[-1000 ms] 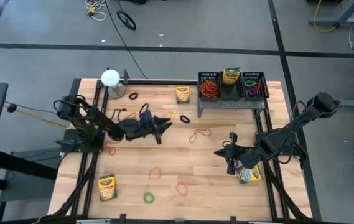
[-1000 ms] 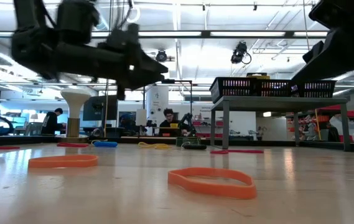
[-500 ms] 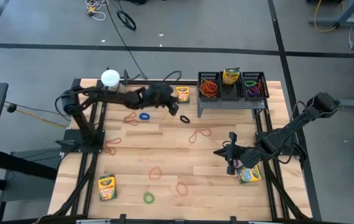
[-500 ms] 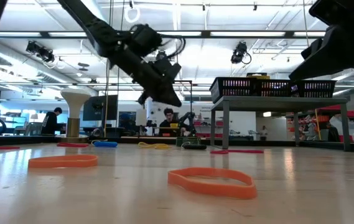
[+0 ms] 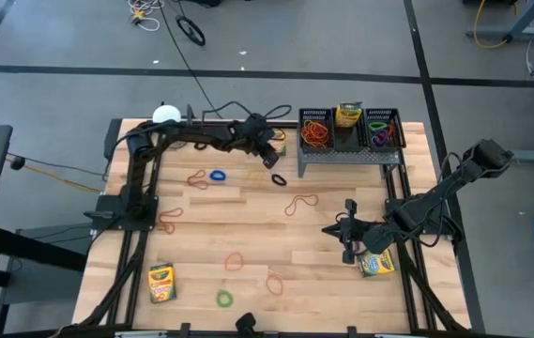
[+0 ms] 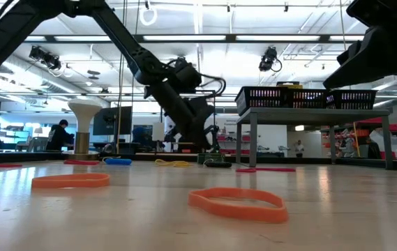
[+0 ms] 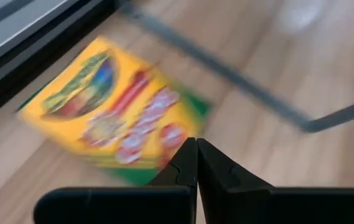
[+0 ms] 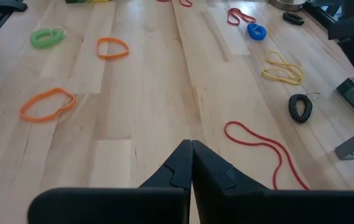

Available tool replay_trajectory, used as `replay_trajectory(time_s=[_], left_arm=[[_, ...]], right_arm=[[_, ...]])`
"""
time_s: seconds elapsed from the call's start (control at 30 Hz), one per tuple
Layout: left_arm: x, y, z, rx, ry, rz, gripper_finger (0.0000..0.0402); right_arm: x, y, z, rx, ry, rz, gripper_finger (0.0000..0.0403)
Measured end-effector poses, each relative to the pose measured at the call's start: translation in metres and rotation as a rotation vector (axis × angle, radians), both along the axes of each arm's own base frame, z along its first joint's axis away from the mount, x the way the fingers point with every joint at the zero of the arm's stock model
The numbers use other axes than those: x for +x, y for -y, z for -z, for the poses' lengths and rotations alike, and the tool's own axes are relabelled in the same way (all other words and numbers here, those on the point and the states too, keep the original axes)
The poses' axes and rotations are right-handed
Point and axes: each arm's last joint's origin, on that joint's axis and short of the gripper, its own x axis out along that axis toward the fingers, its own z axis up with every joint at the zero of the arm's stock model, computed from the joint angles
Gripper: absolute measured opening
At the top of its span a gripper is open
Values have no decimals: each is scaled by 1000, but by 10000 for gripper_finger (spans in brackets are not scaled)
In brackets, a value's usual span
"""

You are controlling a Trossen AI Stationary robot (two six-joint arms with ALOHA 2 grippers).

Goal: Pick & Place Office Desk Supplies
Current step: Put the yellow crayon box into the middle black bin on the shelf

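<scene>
A yellow-and-green crayon box [image 7: 111,109] lies flat near the table's far edge, just left of the black mesh rack [image 5: 346,150]. My left gripper [image 5: 272,158] reaches across the far side, slanting down, fingers shut [image 7: 196,144] over the box's green edge. My right gripper [image 5: 345,235] waits shut above the table's right part [image 8: 191,144], beside a second crayon box [image 5: 376,264]. A third box [image 5: 161,281] lies near left. Rubber bands lie scattered: red [image 5: 301,202], black [image 5: 279,178], blue [image 5: 217,175], orange [image 5: 235,260], green [image 5: 224,299]. My left gripper's shut fingertips stand over the crayon box's green edge [image 7: 180,134], coming slanting down from the table's left. Whether they touch the box I cannot tell, as the wrist view is blurred there.
The rack on legs stands at the far right and holds orange bands [image 5: 315,131], a crayon box [image 5: 348,115] and mixed bands [image 5: 382,133]. A white round-topped object [image 5: 165,115] stands at the far left corner. Bare wood lies in the table's middle.
My left gripper has swung from the table's left middle toward the far edge and the right, up to the crayon box beside the rack, tipping downward and shutting its fingers on nothing that shows. The blue band it was over now lies uncovered on the table.
</scene>
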Motion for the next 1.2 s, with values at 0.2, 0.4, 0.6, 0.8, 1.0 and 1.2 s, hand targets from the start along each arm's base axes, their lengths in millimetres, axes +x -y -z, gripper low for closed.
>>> replay_trajectory(time_s=[0.2, 0.4, 0.6, 0.8, 1.0, 1.2], left_arm=[[-6, 0, 5, -10, -87, -18, 3], [-13, 7, 13, -25, -226, 27, 3], [-18, 30, 6, -53, -336, 126, 3], [-4, 31, -17, 166, -210, 60, 4], [-7, 0, -12, 177, -121, 9, 3], [-19, -19, 2, 82, -146, 36, 3]], right_arm=[[0, 0, 0, -4, -1, -3, 11], [0, 0, 0, -2, 0, -1, 11], [0, 0, 0, -4, -1, -2, 11], [0, 0, 0, -2, 0, -1, 11], [0, 0, 0, -1, 0, -1, 11], [0, 0, 0, -7, -1, -5, 11]])
